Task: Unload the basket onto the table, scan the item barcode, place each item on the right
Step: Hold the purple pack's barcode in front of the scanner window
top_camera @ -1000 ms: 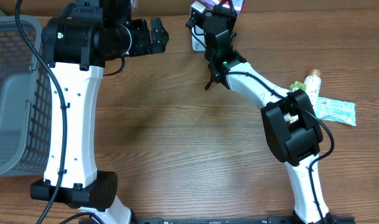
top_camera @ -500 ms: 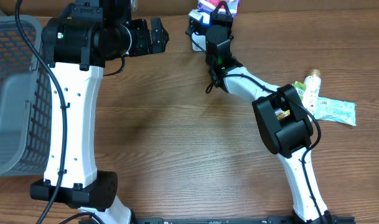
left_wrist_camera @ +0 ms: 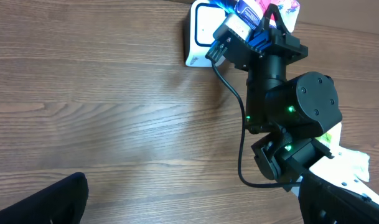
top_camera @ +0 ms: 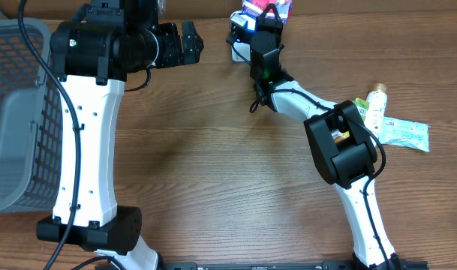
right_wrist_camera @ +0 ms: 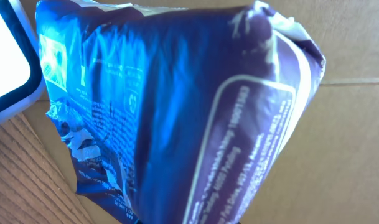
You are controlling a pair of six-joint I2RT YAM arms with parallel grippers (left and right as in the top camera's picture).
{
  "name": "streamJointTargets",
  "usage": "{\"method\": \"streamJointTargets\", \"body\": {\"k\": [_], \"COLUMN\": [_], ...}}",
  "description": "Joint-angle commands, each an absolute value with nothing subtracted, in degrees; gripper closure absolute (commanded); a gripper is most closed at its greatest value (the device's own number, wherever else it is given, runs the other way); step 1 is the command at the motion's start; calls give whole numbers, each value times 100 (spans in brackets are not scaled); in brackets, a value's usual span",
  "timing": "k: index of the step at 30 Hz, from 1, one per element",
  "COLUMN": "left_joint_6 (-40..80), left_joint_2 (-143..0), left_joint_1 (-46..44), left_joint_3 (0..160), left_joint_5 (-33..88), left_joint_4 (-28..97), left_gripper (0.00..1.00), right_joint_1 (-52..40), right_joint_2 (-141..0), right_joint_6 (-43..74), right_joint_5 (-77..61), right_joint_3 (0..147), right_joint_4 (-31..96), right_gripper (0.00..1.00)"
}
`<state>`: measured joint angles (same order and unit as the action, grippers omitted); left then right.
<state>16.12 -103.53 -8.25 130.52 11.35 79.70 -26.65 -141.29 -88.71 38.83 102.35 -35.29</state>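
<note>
The right hand (top_camera: 263, 16) is clenched on the purple packet (right_wrist_camera: 177, 112), long axis roughly upright, at the far edge of the bench (top_camera: 213, 165). The white scanner (left_wrist_camera: 201, 31) lies just beside it, seemingly below. The left hand (top_camera: 194, 41), released, hangs well apart.

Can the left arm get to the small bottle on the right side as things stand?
Probably not. The small bottle lies far right, and the right arm stretches across between it and the open left claw.
</note>
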Motion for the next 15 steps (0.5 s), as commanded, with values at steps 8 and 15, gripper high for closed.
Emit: {"method": "streamJointTargets", "body": {"k": [8, 15], "left_joint_6": [1542, 1542], "left_joint_2": [-10377, -10377], "left_joint_1": [-860, -860], "left_joint_3": [13043, 13043], "left_joint_5": [1144, 1144], "left_joint_4": [7948, 7948], "left_gripper": [0, 0], "right_joint_1": [-2674, -2700], "right_joint_2": [-14127, -14075], "right_joint_6": [-8884, -8873], "right_joint_5": [3933, 4058], "right_joint_3": [10385, 10385], "right_joint_4": [-3625, -3726], "right_gripper": [96, 96]}}
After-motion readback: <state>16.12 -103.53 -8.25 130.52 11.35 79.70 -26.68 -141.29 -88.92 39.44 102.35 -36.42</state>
